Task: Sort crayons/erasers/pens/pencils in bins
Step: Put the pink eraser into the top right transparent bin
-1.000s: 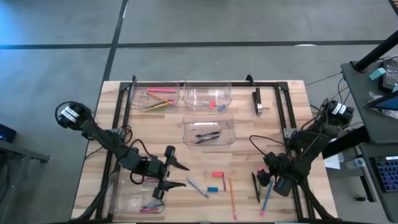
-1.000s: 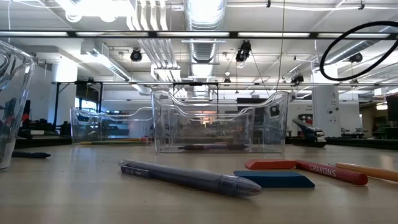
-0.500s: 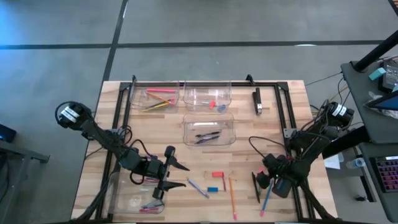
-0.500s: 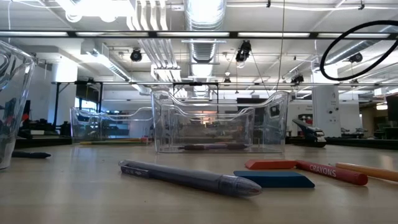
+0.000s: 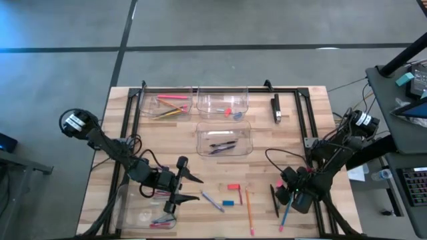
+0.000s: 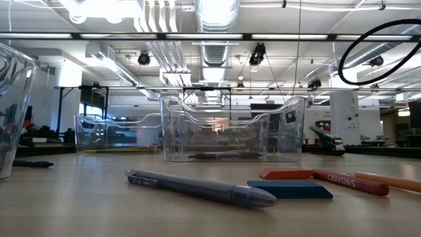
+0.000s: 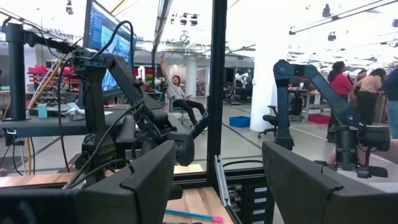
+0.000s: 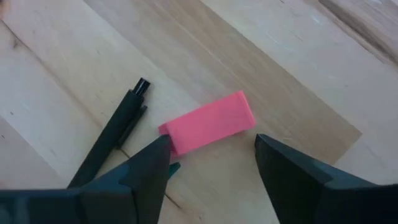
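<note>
My right gripper (image 8: 211,155) (image 5: 285,194) points down at the near right of the table, open, over a pink eraser (image 8: 208,129) lying flat on the wood. The eraser lies between its two fingers, and a black pen (image 8: 112,146) (image 5: 274,200) lies beside it. In the high view the gripper partly hides the eraser. My left gripper (image 5: 197,187) (image 7: 217,158) hangs open and empty above the near left, pointing toward the right edge. A purple-grey pen (image 5: 212,201) (image 6: 197,187), a red eraser (image 5: 233,187), a blue eraser (image 5: 229,202) (image 6: 289,189) and an orange pencil (image 5: 248,210) lie loose near the front. My right gripper has one fingertip (image 8: 158,152) overlapping the pink eraser's end (image 8: 171,134) next to the pen, and the other finger (image 8: 273,155) stands just off its far end. I cannot tell whether either finger touches it. The eraser lies flat on the table.
Clear bins: far left (image 5: 170,105) with pencils, far middle (image 5: 223,103) with erasers, centre (image 5: 223,139) (image 6: 233,128) with pens, near left (image 5: 143,208) with crayons. A black oblong block (image 5: 276,108) lies far right. A blue stick with a pink end (image 5: 285,217) lies by the right gripper.
</note>
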Controlling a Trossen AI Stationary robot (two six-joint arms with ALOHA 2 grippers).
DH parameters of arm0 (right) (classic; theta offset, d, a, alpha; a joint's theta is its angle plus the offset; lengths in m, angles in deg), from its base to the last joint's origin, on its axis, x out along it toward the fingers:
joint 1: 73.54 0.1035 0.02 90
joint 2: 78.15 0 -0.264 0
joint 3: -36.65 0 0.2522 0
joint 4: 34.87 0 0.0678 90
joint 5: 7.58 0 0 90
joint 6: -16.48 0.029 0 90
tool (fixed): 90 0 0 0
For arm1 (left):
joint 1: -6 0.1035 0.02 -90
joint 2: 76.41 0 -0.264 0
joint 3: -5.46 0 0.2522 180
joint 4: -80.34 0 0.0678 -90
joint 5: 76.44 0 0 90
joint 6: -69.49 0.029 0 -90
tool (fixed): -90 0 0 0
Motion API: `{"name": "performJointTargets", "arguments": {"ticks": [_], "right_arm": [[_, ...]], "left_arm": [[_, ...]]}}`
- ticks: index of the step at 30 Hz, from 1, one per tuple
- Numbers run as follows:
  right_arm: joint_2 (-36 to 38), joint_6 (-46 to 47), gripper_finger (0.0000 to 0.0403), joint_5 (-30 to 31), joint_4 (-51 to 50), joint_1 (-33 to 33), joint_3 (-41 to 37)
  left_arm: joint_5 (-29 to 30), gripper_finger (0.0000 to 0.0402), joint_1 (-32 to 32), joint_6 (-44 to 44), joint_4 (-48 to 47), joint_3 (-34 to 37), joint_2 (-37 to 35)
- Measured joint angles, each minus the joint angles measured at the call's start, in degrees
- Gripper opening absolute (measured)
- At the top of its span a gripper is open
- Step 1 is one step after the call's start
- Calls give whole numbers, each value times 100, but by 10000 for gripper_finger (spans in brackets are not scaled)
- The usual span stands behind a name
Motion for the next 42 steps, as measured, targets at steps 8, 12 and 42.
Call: {"name": "performJointTargets", "arguments": {"ticks": [8,12,42], "right_arm": [[0,-167,209,208,23,-10,2],[0,-185,209,277,13,-82,2],[40,-1033,209,667,-13,-1014,-9]], "left_arm": [[0,225,0,0,-2,0,0],[0,225,0,0,-2,0,0],[-2,225,0,2,-7,-2,4]]}}
